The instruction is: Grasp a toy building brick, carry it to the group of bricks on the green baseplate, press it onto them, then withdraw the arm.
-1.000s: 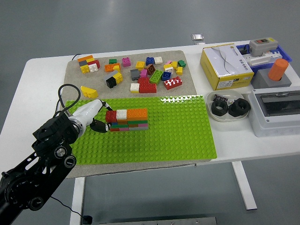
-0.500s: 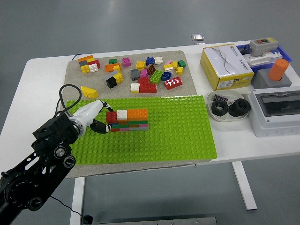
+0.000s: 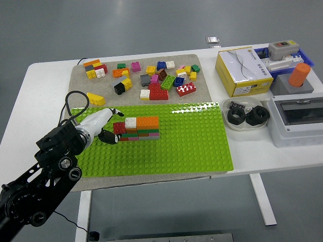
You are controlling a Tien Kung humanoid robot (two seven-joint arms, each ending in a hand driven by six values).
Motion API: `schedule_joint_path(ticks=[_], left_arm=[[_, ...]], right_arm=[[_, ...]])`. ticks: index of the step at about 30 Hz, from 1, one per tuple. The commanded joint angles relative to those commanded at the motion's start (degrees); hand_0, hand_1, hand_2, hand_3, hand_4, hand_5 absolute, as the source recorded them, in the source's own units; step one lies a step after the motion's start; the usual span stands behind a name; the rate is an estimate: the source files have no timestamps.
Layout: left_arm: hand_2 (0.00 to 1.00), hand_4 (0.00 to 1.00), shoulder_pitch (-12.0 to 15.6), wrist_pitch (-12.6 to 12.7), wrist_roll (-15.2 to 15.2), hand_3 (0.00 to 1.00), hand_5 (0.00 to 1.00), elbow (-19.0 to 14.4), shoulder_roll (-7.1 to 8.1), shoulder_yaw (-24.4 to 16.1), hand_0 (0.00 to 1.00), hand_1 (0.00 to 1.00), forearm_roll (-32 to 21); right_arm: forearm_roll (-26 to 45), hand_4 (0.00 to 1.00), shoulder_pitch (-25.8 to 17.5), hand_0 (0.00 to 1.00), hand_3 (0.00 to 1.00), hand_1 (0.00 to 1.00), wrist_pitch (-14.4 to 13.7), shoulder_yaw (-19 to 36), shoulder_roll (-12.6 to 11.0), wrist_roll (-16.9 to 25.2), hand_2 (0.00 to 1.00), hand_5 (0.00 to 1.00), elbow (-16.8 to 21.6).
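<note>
Here the left hand [image 3: 103, 126] reaches in from the lower left over the green baseplate [image 3: 176, 146], its fingers [image 3: 107, 135] curled around a red brick [image 3: 119, 127] at the left end of the brick stack [image 3: 139, 128]. The brick sits against the stack's white top piece. Behind the baseplate, loose bricks [image 3: 151, 78] lie scattered on a grey mat. Farther right on the tabletop [image 3: 45, 85] stand a yellow box [image 3: 242, 70] and a white bowl [image 3: 245, 117].

The green baseplate [image 3: 192, 146] lies bare right of the brick stack [image 3: 138, 128]; loose bricks [image 3: 151, 78] crowd behind.
</note>
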Motion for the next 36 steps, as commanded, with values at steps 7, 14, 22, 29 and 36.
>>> schedule_joint_path(ticks=[7, 14, 22, 29, 36], left_arm=[[0.961, 0.699, -0.3, 0.1, -0.3, 0.840, 0.037, 1.0, -0.17, -0.1, 0.975, 0.976, -0.4], [0.964, 0.702, -0.7, 0.1, -0.5, 0.834, 0.038, 1.0, -0.16, 0.0, 0.973, 0.975, -0.3], [0.967, 0.706, -1.4, -0.1, -0.5, 0.827, 0.040, 1.0, 0.25, 0.3, 0.972, 0.975, -0.3], [0.966, 0.706, -1.9, -0.3, -0.5, 0.821, 0.041, 1.3, 0.46, 0.6, 0.971, 0.974, -0.3], [0.965, 0.705, -1.9, -0.4, -0.4, 0.820, 0.041, 1.0, 0.62, 0.6, 0.971, 0.974, -0.2]], right_arm=[[-0.1, 0.619, 0.2, 0.735, 0.822, 0.673, 0.0, 0.0, 0.0, 0.0, 0.725, 0.998, 0.0], [-0.2, 0.619, 0.2, 0.735, 0.822, 0.673, -0.1, 0.0, 0.0, 0.1, 0.724, 0.998, 0.0], [-0.4, 0.618, 0.3, 0.735, 0.817, 0.673, -0.2, 0.1, -0.1, 0.2, 0.719, 0.998, 0.0], [-0.5, 0.618, 0.4, 0.735, 0.816, 0.673, -0.2, 0.3, -0.2, 0.3, 0.719, 0.998, 0.0], [-0.6, 0.617, 0.3, 0.735, 0.815, 0.673, -0.3, 0.4, -0.3, 0.3, 0.718, 0.998, 0.0]])
